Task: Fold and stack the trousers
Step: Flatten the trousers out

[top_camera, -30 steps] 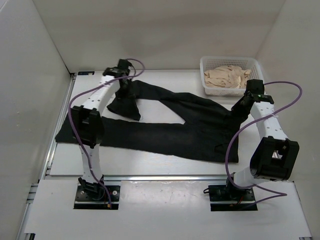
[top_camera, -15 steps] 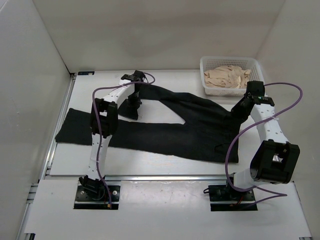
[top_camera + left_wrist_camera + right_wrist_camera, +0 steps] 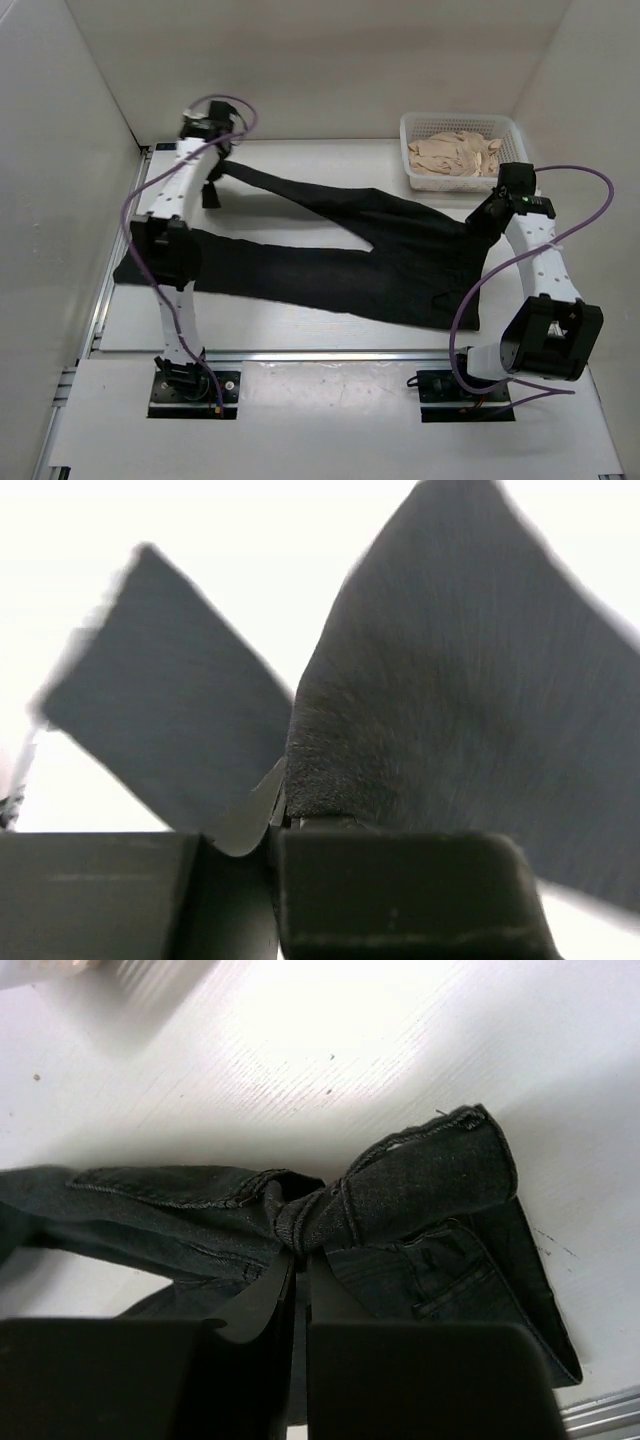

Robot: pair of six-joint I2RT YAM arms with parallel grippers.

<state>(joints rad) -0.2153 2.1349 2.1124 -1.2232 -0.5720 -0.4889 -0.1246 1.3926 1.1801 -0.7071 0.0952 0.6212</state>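
Step in hand, as judged: straightening the trousers (image 3: 380, 255), which lie spread across the table (image 3: 300, 328). The left hand (image 3: 212, 190) pinches the far leg's cuff at far left. The right hand (image 3: 480, 217) pinches the bunched waistband at right. The next move calls for laying the far leg onto the near leg with the cloth taut.

Black trousers (image 3: 340, 255) spread flat, far leg end lifted.

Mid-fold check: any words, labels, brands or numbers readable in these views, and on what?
None can be read. The trousers show no tag or print; the basket and beige cloth are plain; no legible marking shows on the left arm or right arm.
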